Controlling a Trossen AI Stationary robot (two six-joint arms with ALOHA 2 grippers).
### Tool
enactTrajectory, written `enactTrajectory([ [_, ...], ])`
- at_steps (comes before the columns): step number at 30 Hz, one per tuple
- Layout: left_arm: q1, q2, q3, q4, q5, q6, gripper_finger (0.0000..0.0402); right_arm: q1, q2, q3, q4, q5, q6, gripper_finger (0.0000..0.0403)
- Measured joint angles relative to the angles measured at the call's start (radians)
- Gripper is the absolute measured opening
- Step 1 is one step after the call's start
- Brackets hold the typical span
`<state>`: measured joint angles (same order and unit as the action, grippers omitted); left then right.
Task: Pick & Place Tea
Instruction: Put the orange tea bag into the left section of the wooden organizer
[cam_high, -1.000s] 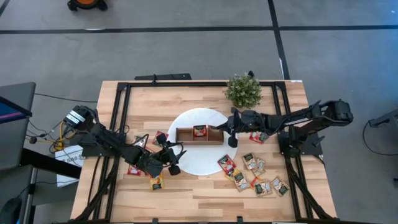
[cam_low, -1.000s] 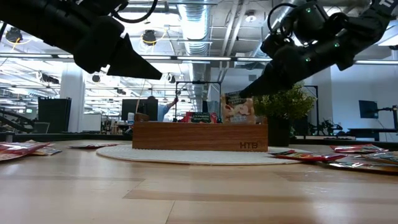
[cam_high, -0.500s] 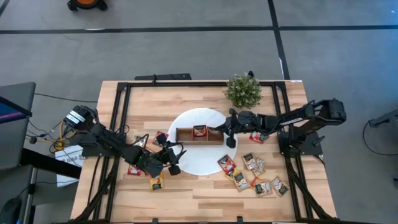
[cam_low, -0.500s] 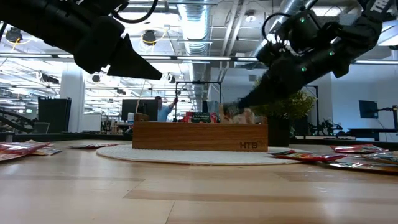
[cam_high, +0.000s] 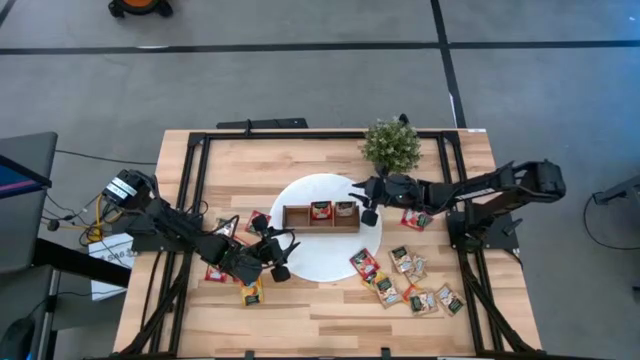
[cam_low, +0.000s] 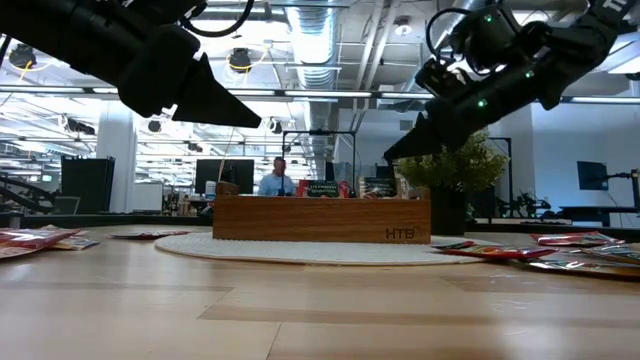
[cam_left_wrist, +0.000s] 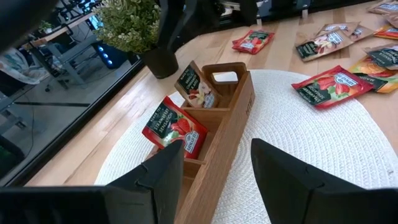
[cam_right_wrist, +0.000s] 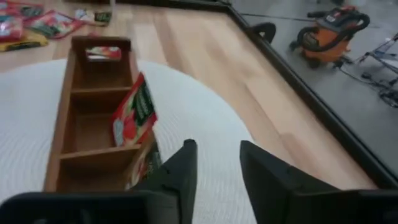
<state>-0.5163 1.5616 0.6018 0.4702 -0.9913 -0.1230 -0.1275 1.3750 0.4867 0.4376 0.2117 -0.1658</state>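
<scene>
Right gripper (cam_high: 366, 199) open, empty, above wooden box (cam_high: 320, 216); tea sachet (cam_right_wrist: 132, 111) leaning inside; left gripper (cam_high: 281, 254) open.

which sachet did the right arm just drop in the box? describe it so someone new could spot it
Start at the white round mat in the table's middle, then the narrow wooden box on it. The sachet leans in the compartment nearest the plant, just under the right gripper. Its dark-topped beige wrapper sets it apart from the red sachet in the middle compartment.
</scene>
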Motion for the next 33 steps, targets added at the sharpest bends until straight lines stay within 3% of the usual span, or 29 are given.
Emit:
enactTrajectory([
  [7, -0.007, -0.025, 0.0, -0.038, -0.07, -0.085, 0.0181, 0.071, -0.01, 0.057, -0.12, 0.0, 0.038, 0.0151],
  [9, -0.007, -0.07, 0.012, -0.144, -0.068, -0.183, 0.0179, 0.1, -0.01, 0.072, -0.131, 0.0, 0.051, 0.0153],
  [12, -0.007, -0.164, 0.043, -0.434, -0.047, -0.39, 0.0172, 0.142, -0.01, 0.093, -0.13, 0.0, 0.053, 0.015],
  [18, -0.02, -0.298, 0.063, -0.926, 0.132, -0.811, 0.0164, 0.196, -0.01, 0.122, -0.132, -0.002, 0.053, 0.0137],
  [21, -0.047, -0.302, 0.063, -1.068, 0.291, -0.906, 0.0164, 0.21, -0.01, 0.135, -0.138, -0.002, 0.052, 0.0131],
  [25, -0.097, -0.301, 0.062, -1.1, 0.479, -0.961, 0.0165, 0.213, -0.01, 0.146, -0.139, -0.002, 0.053, 0.0127],
  [30, -0.214, -0.301, 0.062, -1.104, 0.573, -0.928, 0.0167, 0.217, -0.01, 0.147, -0.139, -0.001, 0.053, 0.0127],
  [33, -0.289, -0.301, 0.062, -1.104, 0.59, -0.986, 0.0167, 0.222, -0.01, 0.147, -0.139, -0.003, 0.053, 0.0127],
])
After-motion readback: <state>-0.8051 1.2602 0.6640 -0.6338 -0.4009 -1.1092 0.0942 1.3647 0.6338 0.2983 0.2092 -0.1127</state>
